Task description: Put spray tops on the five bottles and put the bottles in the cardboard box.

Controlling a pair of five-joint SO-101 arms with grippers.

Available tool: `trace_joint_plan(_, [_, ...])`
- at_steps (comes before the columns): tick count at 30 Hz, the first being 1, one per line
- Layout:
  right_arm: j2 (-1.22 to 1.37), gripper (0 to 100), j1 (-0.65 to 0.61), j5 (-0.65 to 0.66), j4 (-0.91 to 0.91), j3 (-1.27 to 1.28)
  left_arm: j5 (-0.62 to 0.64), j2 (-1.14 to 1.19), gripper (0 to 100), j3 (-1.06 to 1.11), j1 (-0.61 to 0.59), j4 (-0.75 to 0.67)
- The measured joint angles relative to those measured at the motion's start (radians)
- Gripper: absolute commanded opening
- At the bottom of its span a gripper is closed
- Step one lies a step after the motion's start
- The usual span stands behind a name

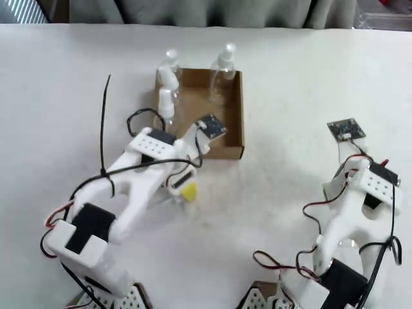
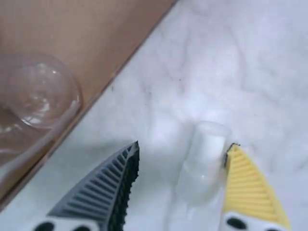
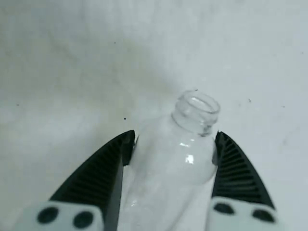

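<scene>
Currently, left pincer (image 2: 183,147) hangs low over the white surface (image 1: 290,84), just off the near edge of the shallow brown cardboard box (image 1: 241,116). Its jaws stand wide apart, one grey finger and one yellow. A small translucent white spray top (image 2: 204,159) lies on its side between them. It touches the yellow finger (image 2: 245,183) and sits apart from the grey one, so it is not clamped.

In the high view the left pincer (image 1: 183,187) sits near the box's near-left corner, with the yellow finger showing below the arm.

Right pincer (image 3: 173,139) is on the right side of the surface, well apart from the box. Its two black fingers are closed against the shoulders of an uncapped clear plastic bottle (image 3: 168,173). The threaded neck is open and juts out beyond the fingertips.

Inside the box, clear bottles with white spray tops (image 1: 167,84) stand upright, clustered in the far-left corner; their count is hard to tell. One more topped clear bottle (image 1: 221,77) stands upright at the far-right corner.

The left wrist view catches the box's cardboard (image 2: 96,29) and the rounded side of one clear bottle (image 2: 41,91) inside it.
</scene>
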Motion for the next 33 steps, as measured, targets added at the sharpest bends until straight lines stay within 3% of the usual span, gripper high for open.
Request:
trace_joint_plan(3, [0.0,28.6,0.0,0.0,0.055,-0.052,0.0,0.0,28,0.0,0.0,0.0])
trace_joint_plan(15, [0.0,28.7,0.003,-0.017,0.117,-0.098,0.0,0.0,28,0.0,0.0,0.0])
trace_joint_plan(22, [0.002,20.7,0.127,-0.017,0.184,-0.152,0.0,0.0,28,0.0,0.0,0.0])
trace_joint_plan(25, [0.002,23.1,0.186,-0.018,0.224,-0.196,0.0,0.0,28,0.0,0.0,0.0])
trace_joint_plan(33, [0.112,25.9,0.175,-0.109,0.23,-0.262,0.0,0.0,28,0.0,0.0,0.0])
